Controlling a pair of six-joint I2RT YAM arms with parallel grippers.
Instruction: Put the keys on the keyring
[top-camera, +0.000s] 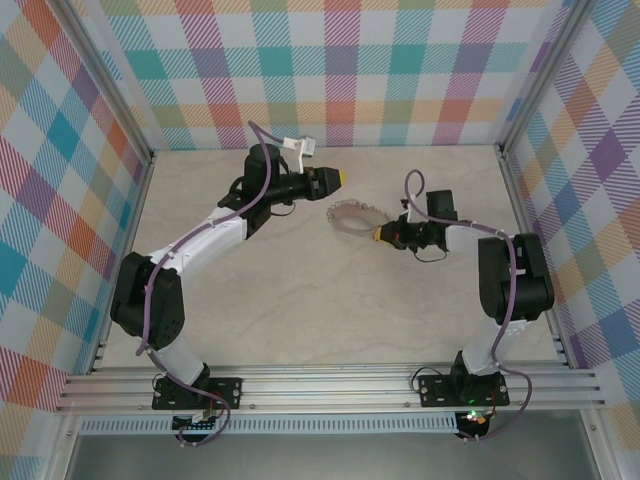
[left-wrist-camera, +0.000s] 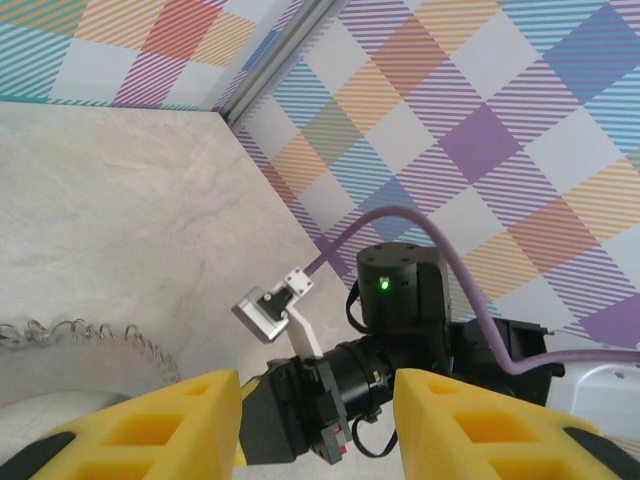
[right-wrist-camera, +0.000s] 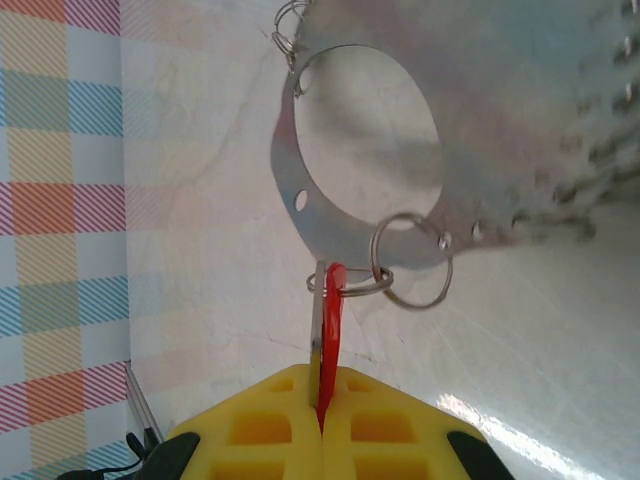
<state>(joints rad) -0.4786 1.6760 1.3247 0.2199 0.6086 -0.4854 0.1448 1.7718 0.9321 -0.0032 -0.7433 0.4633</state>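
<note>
Near the bench's middle, my right claw (right-wrist-camera: 322, 388) clenches the tiny red-headed silver key (right-wrist-camera: 333, 305) at the silver metal keyring (right-wrist-camera: 285, 150). Threading is done and the key is linked on; my left claw (left-wrist-camera: 312, 392) hangs released.

Overhead looks down; wrist views (close) share keyring (right-wrist-camera: 283, 150)

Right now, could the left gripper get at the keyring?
Probably yes: the left gripper is open, a little beyond the keyring, with only bare table between them. The right gripper, shut on the red key, crowds only the keyring's near-right edge.
</note>
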